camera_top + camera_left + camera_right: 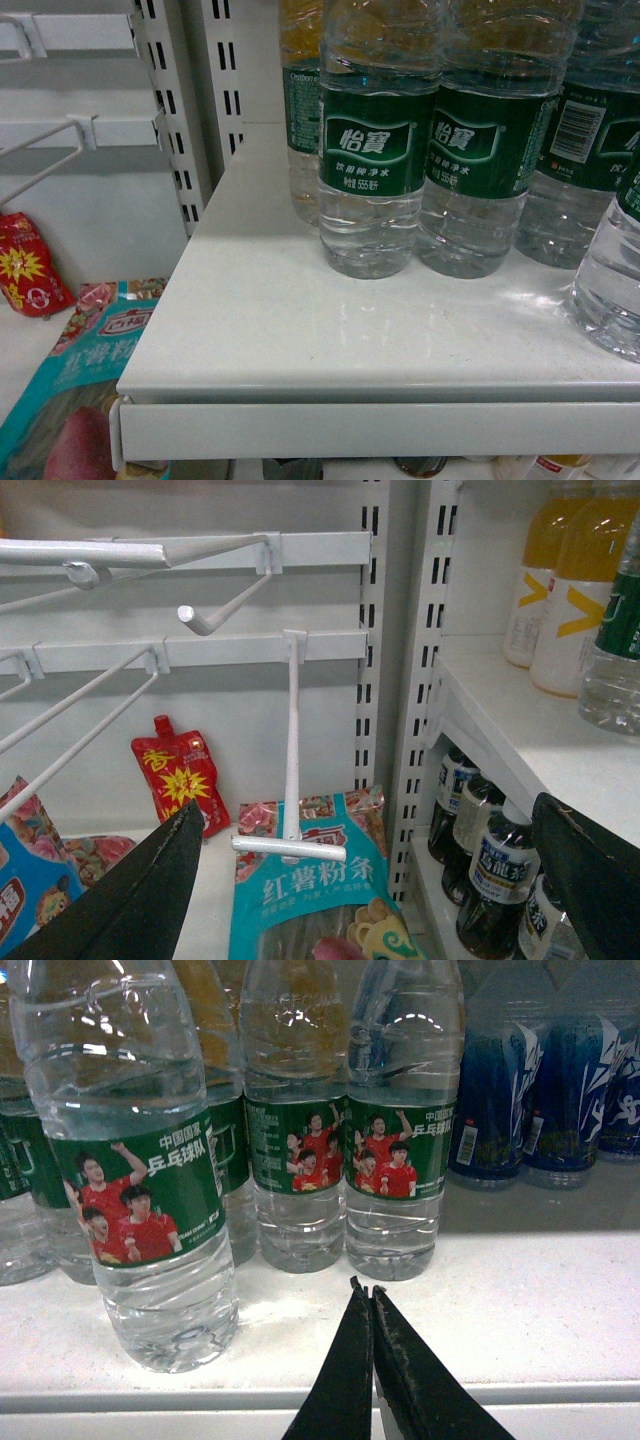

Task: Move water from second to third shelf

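Observation:
Several clear water bottles with dark green labels stand on a white shelf (300, 330); the two front ones (370, 150) (480, 150) show in the head view, where no gripper appears. In the right wrist view the nearest water bottle (140, 1190) stands at the left near the shelf's front edge, and two more (300, 1150) (400, 1150) stand behind. My right gripper (366, 1288) is shut and empty, its tips over the shelf edge in front of those two, touching none. My left gripper (370, 810) is open and empty in front of the peg rack, left of the shelves.
Blue bottles (500, 1090) stand right of the water. Orange drink bottles (570, 580) stand on the shelf and dark tea bottles (490, 870) on the shelf below. White peg hooks (290, 760) jut out over a teal snack bag (320, 880) and a red pouch (178, 780).

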